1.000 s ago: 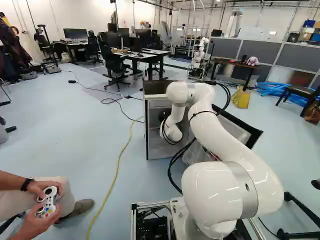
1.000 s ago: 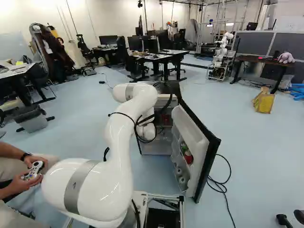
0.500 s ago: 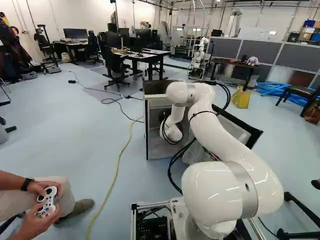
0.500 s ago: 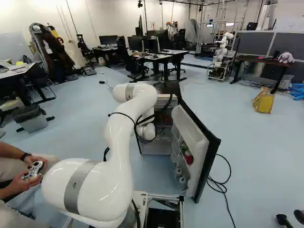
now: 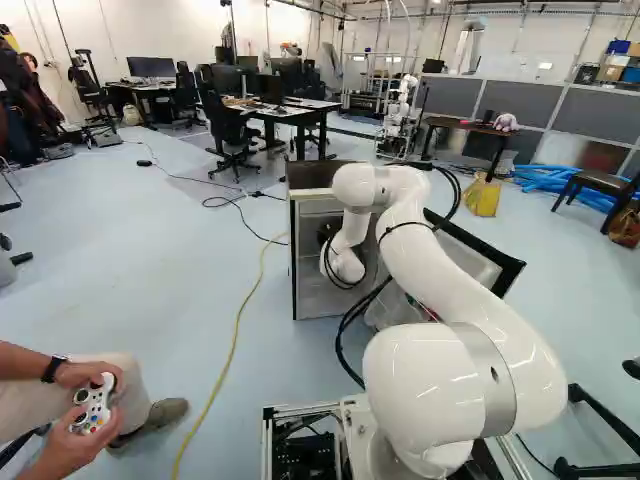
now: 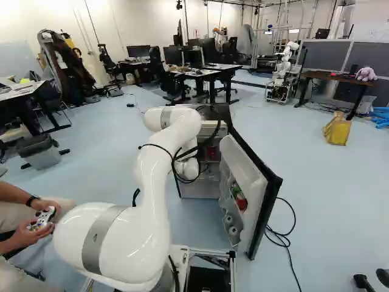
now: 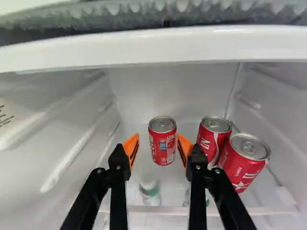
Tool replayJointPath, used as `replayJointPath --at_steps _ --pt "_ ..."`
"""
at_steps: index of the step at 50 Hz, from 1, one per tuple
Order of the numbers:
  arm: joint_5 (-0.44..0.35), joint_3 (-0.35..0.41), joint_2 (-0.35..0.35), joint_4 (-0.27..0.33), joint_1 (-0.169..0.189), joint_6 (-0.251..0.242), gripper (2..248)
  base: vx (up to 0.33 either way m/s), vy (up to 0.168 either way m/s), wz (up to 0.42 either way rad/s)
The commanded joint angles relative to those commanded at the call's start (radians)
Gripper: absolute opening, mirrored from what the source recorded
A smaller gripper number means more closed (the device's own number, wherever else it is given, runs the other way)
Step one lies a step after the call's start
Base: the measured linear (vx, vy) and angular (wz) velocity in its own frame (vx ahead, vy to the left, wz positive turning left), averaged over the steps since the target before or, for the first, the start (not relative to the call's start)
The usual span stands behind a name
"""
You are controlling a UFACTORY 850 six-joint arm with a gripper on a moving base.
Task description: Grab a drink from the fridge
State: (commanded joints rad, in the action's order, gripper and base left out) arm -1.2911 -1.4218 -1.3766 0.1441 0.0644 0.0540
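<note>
1. Gripper [image 5: 327, 234]: fingers apart, no grip; mostly hidden behind arm [image 5: 427, 245], base views.
2. Red can [image 7: 162, 141]: on fridge shelf [image 7: 169, 184], approx. betw. fingertips; depth unclear.
3. 2 other red cans [image 7: 243, 165] nearby, 1 part. hidden.
4. White/green item [image 7: 150, 192]: ID unclear.

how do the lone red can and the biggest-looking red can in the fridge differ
The lone can lines up with the gap in the tool; the biggest-looking can lies off to one side.
The lone can shows a blue patch; the biggest-looking can shows a white star.
Both are red with silvery tops.
</note>
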Motion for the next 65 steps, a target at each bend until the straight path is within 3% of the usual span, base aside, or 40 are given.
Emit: replayJointPath --at_steps 1,6,7,35,65 --pt "0.001 0.0 0.0 0.0 0.0 0.0 139 0.0 0.0 0.0" --pt "0.007 0.0 0.0 0.0 0.0 0.0 139 0.0 0.0 0.0" --pt "0.008 0.0 0.0 0.0 0.0 0.0 152 0.0 0.0 0.0" --pt "0.029 -0.008 -0.004 0.0 0.0 0.0 151 0.0 0.0 0.0" --pt "0.029 -0.124 -0.068 0.0 -0.002 0.0 151 0.0 0.0 0.0"
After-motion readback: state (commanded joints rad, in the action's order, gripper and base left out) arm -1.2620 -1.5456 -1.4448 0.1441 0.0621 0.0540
